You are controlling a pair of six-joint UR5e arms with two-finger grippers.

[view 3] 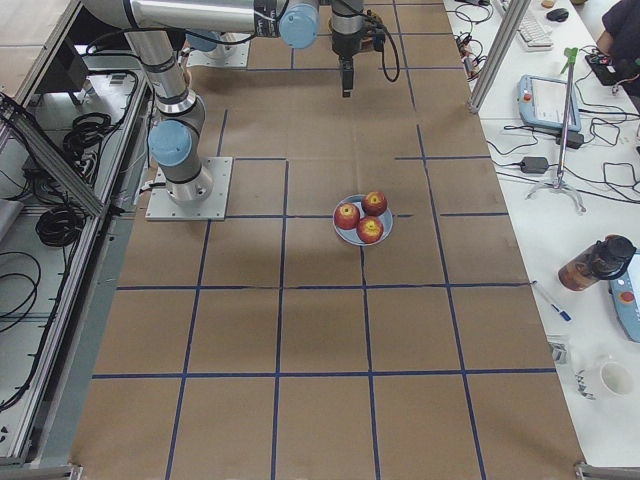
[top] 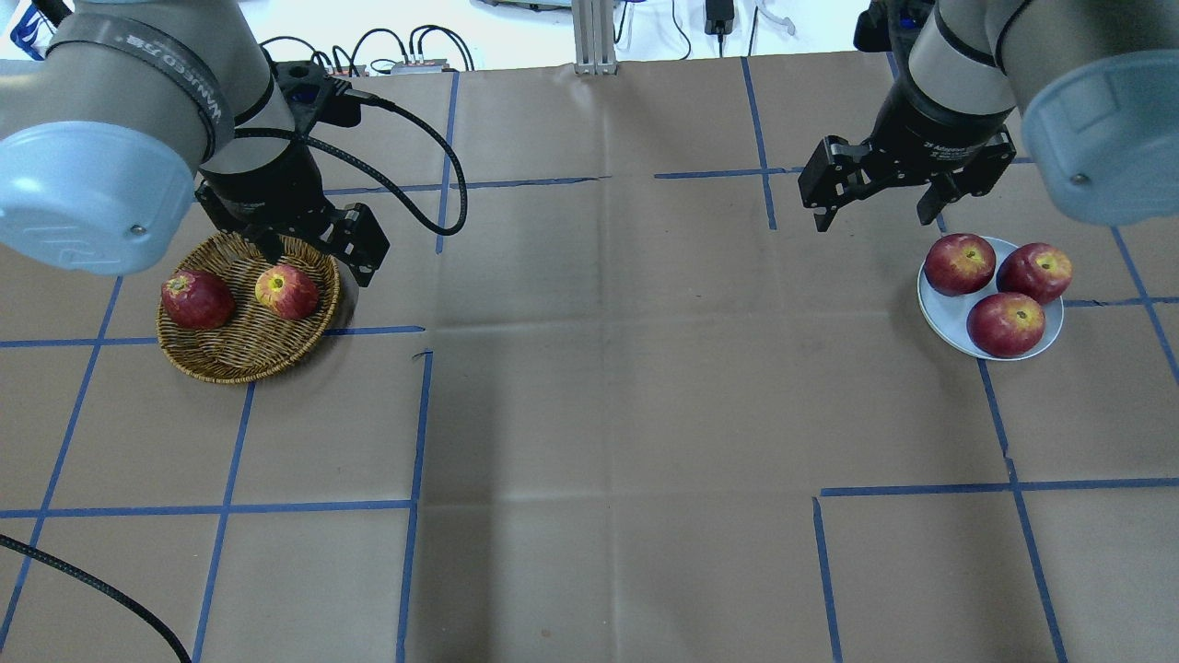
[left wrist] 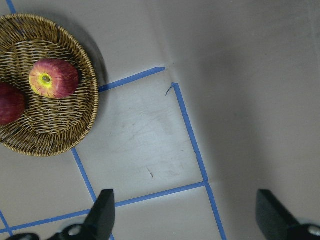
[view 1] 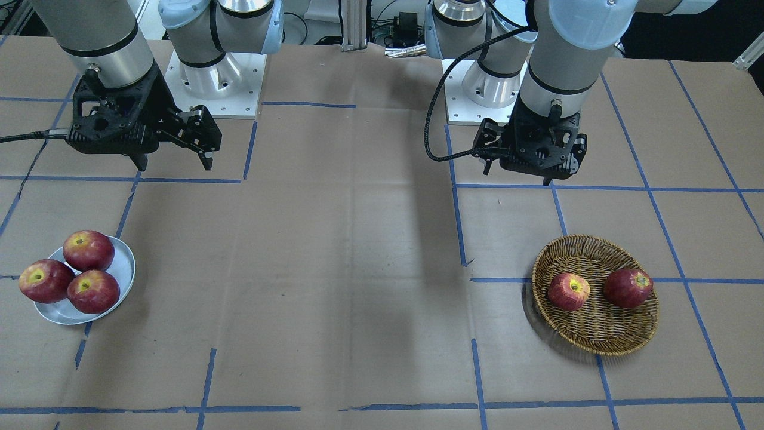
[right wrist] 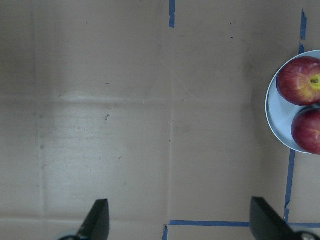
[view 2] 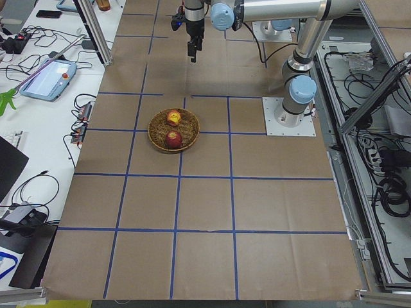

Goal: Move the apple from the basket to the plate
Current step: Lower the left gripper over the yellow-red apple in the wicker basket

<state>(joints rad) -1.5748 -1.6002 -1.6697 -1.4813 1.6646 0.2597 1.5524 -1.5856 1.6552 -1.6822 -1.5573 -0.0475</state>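
Wicker basket (top: pixel 241 366) holds the apple (top: pixel 287 291) toward its 3 o'clock side overhead. A darker apple (top: pixel 196 299) sits at 9, cut off in the left wrist view. The left gripper (left wrist: pixel 187 215) hovers released and empty, one finger seemingly overlapping the rim. The right gripper (top: pixel 873 219), also spread, hangs at 10 o'clock of the plate (top: pixel 936 308), which bears three red apples (top: pixel 1006 324).

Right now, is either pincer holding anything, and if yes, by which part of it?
Nothing is held. The left pincer and the right pincer are both open and empty. The apple lies free in the basket.
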